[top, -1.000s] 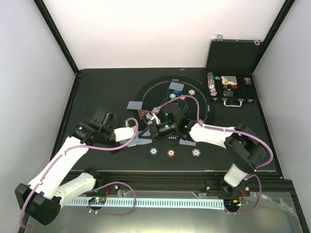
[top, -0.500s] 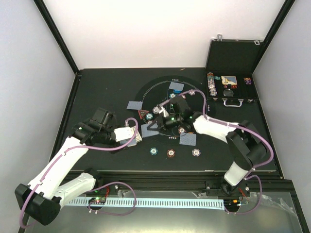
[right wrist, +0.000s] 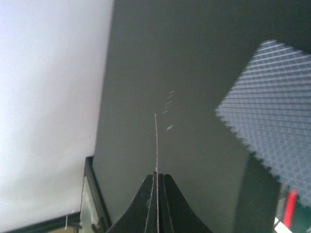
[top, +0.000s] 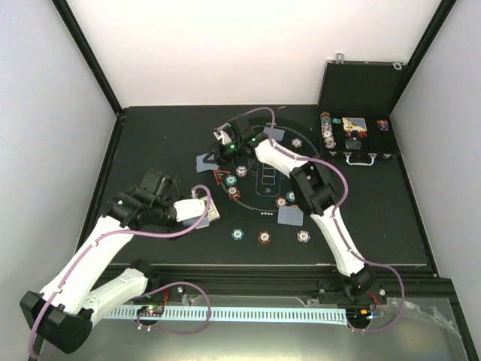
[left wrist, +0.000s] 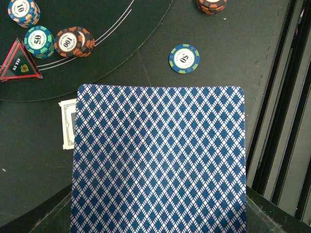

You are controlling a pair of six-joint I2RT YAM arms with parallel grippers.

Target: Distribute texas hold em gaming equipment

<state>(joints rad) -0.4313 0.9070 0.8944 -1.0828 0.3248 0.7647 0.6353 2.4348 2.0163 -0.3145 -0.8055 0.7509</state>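
Overhead, high behind, down onto round mat (top: 252, 201). Left wrist, close above mat's near-left rim, shared with overhead. Right wrist, low over mat's far-left rim.

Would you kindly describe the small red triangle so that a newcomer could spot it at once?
Find the round black mat in the middle of the table. At its left edge, beside a few round chips, lies the red triangle. It is the only three-cornered piece, red-rimmed with a dark face.

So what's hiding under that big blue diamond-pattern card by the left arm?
A white-edged card pokes out from under the blue card on its left side. The rest is covered, so what it shows cannot be told.
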